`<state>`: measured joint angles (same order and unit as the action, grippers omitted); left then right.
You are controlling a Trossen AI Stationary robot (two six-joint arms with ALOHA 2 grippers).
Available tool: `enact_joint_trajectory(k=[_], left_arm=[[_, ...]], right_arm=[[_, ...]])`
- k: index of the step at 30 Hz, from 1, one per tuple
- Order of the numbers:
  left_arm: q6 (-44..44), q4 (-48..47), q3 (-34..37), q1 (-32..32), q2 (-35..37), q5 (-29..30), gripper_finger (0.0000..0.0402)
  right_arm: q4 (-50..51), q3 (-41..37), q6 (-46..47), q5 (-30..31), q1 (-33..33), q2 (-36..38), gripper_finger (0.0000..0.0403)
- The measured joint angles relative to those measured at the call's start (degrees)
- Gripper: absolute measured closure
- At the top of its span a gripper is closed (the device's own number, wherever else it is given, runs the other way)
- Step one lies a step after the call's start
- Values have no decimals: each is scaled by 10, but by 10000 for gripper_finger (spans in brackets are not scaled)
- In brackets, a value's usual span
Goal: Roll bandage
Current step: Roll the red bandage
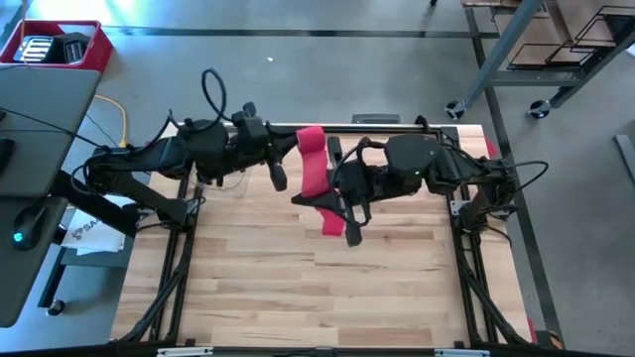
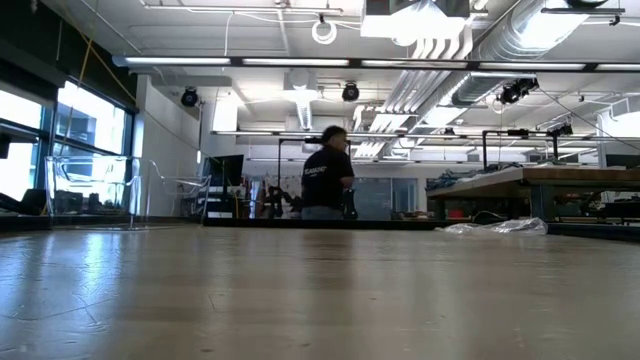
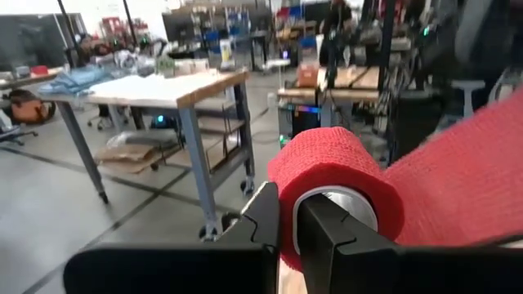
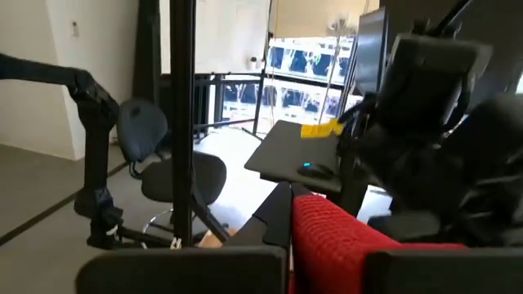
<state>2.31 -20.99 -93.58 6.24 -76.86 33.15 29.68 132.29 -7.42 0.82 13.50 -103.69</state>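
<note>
The bright red bandage is partly rolled. Its roll [image 1: 310, 139], wound on a grey core [image 3: 339, 204], is at my left gripper [image 1: 294, 151], which is shut on it above the table's far middle. The unrolled strip [image 1: 317, 177] runs from the roll toward the near edge to my right gripper [image 1: 343, 203], which is shut on it. A short free end [image 1: 332, 224] hangs past the right gripper. Neither gripper nor the bandage shows in the low view. My left gripper holds the roll by its end wall [image 3: 286, 237], one finger [image 3: 331, 233] at the core's opening and one [image 3: 261, 220] outside the red windings. It comes level from the table's left. The roll is lifted clear. My right gripper pinches the flat strip [image 4: 339, 241] between its two fingers, some way from the roll, coming from the table's right and lying across the strip. The strip runs on to the roll, clear of the table. One layer or several, I cannot tell.
A crinkled clear plastic bag [image 2: 500, 227] lies at the table's far right. The bare wooden tabletop [image 1: 317, 288] stretches toward the near edge. A person [image 2: 326, 180] stands in the room beyond the table.
</note>
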Motion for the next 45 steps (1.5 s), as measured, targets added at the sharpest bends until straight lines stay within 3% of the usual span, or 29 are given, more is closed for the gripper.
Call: enact_joint_trajectory(k=[10, 18, 27, 34, 39, 45], left_arm=[[-14, -31, 0, 2, -6, -32, 387], [-65, -13, 0, 7, -62, -163, 387], [-93, 73, -1, 27, -118, -248, 387], [-93, 66, 0, 41, -115, -217, 387], [-68, 49, 0, 42, -94, -117, 387], [-40, 11, 0, 17, -68, -64, 387]], right_arm=[[-12, 0, 11, 57, -7, 50, 403], [-32, 1, 62, 56, -44, 82, 403], [2, 0, 131, 52, -88, 90, 403], [28, 0, 165, 47, -101, 114, 403], [29, 0, 176, -37, -77, 127, 403], [23, 0, 159, -90, -29, 131, 403]])
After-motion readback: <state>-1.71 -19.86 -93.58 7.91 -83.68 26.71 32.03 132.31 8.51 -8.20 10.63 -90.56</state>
